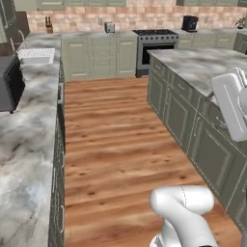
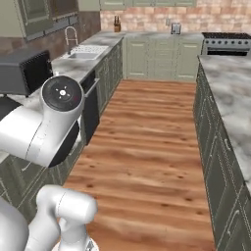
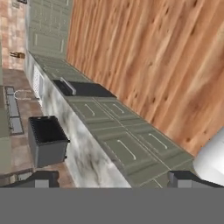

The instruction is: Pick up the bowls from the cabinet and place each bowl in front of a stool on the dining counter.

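The tool [image 3: 111,178], fingers spread and empty, faces the marble counter [image 3: 83,148] beside the microwave [image 3: 46,140].

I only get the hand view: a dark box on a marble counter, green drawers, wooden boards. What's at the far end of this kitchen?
Observer: A stove with a dark oven door stands against the brick back wall.
Operator: Anything on the counters back there?
Observer: A silver toaster sits left of the stove, and a black appliance right of it.
Operator: What's opposite my dark box?
Observer: A second marble counter on green cabinets, along the right side.
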### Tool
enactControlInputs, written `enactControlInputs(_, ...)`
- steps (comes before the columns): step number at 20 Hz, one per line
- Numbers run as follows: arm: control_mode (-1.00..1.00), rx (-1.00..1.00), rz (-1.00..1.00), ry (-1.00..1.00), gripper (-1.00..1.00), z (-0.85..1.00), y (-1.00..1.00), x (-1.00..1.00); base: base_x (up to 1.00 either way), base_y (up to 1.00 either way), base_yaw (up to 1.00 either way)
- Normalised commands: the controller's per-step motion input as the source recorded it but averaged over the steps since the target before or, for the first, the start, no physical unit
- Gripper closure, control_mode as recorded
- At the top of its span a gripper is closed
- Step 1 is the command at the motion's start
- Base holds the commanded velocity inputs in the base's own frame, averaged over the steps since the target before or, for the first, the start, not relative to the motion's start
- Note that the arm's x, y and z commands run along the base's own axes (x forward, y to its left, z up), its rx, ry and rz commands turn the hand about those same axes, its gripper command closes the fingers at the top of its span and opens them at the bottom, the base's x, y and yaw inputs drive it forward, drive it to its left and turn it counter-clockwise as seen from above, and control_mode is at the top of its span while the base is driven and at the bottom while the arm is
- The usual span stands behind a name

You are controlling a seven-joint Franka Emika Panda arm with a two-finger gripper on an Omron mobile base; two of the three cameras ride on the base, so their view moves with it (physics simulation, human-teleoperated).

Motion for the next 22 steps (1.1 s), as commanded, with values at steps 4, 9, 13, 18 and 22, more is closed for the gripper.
enactControlInputs(4, 1.0, 0.0, 0.0, 0.0, -1.0, 0.0, 0.0, 0.0, 1.0, 0.06, 0.0)
enactControlInputs(9, 1.0, 0.0, 0.0, 0.0, -1.0, 0.0, 0.0, 0.0, 1.0, 0.28, 0.0)
enactControlInputs(13, 1.0, 0.0, 0.0, 0.0, -1.0, 0.0, 0.0, 0.0, 1.0, 0.46, 0.06)
enactControlInputs(18, 1.0, 0.0, 0.0, 0.0, -1.0, 0.0, 0.0, 0.0, 1.0, 0.36, 0.09)
enactControlInputs(22, 1.0, 0.0, 0.0, 0.0, -1.0, 0.0, 0.0, 0.0, 1.0, 0.09, 0.1)
